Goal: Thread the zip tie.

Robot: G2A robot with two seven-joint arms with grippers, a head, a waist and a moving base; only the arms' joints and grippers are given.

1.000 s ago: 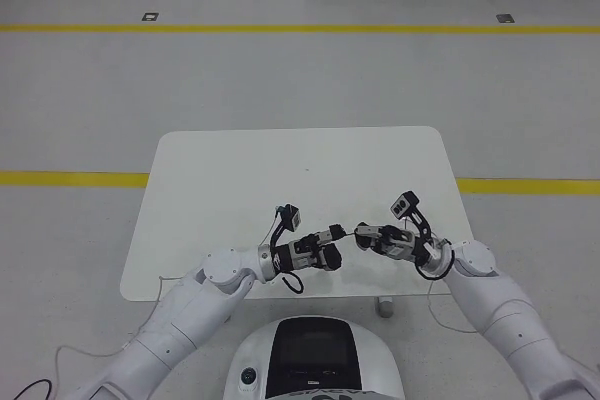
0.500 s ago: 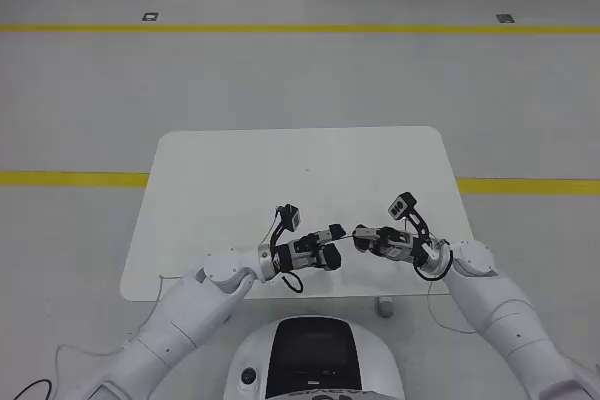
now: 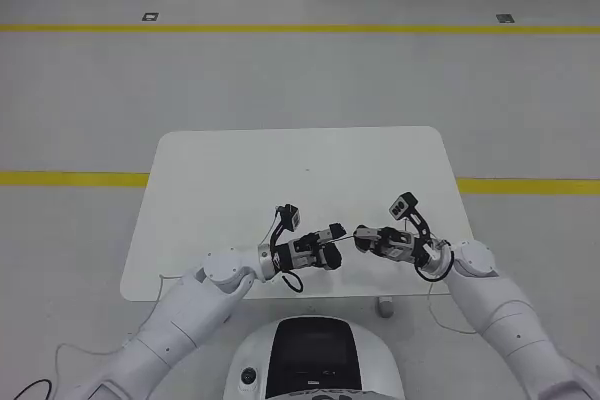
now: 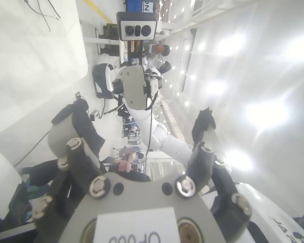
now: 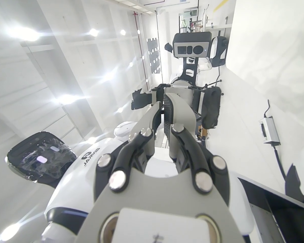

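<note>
Left gripper [image 4: 138, 113]: jaws spread wide apart with the tie's free end between them. It hangs over the near part of the counter [image 3: 230, 180], nose pointed at the other arm.

Right gripper [image 5: 164, 99]: jaws pressed together, facing the left one almost tip to tip. You can't tell from its wrist view whether anything is pinched in there.

Zip tie [image 3: 345, 232]: in the top view a thin dark strand bridges the gap between the two sets of jaws. I'd take that for the tie, likely held on the right side. It's too fine to tell head from tail.

Loose strands [image 4: 41, 8]: a few dark ones lie crossed on the counter, well apart from both arms. Probably spare ties.

Step, my guess: you're lining up a handover or the actual threading in mid-air, so not far along yet.

Risk 1: the strand is floppy. If you close the left jaws a bit off line, they'll shut on air or bend the tie sideways.

Risk 2: the tips are very near each other, so pushing in further could bump the jaws together and knock the tie loose.

Risk 3: if the right grip is only on the very end, any tug could pull it out and drop it on the counter.
</note>
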